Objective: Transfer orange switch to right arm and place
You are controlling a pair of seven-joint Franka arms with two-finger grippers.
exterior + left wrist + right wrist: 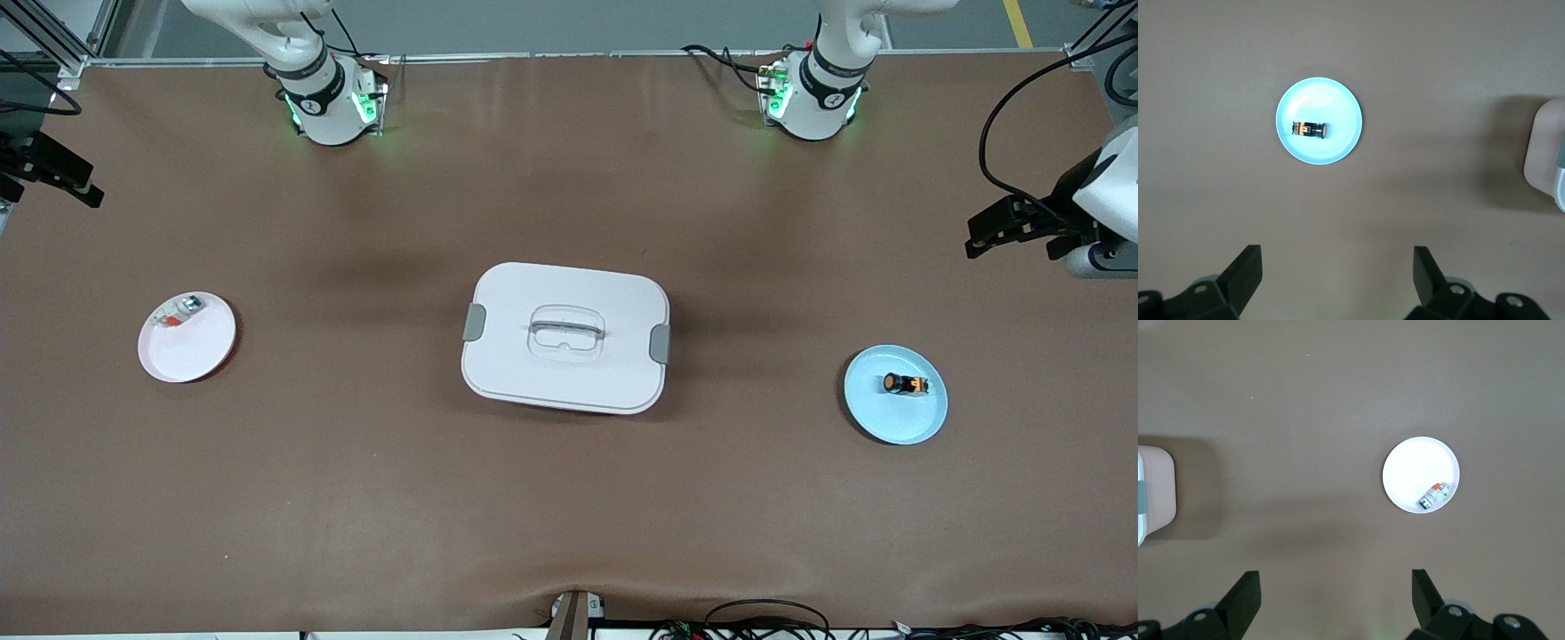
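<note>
1. You have a brown table (569,498) carrying three things.
2. A white lidded box (566,337) sits at its middle.
3. A white plate (188,337) lies toward the right arm's end.
4. A light-blue plate (895,394) lies toward the left arm's end.

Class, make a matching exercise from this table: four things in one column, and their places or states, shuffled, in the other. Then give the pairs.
Things:
1. orange switch
2. silver and orange part
3. white lidded box
4. left pincer

Places or states:
A. mid-table
B. open, up in the air
C. on the blue plate
D. on the white plate

Pairs: 1-C, 2-D, 3-A, 4-B
</note>
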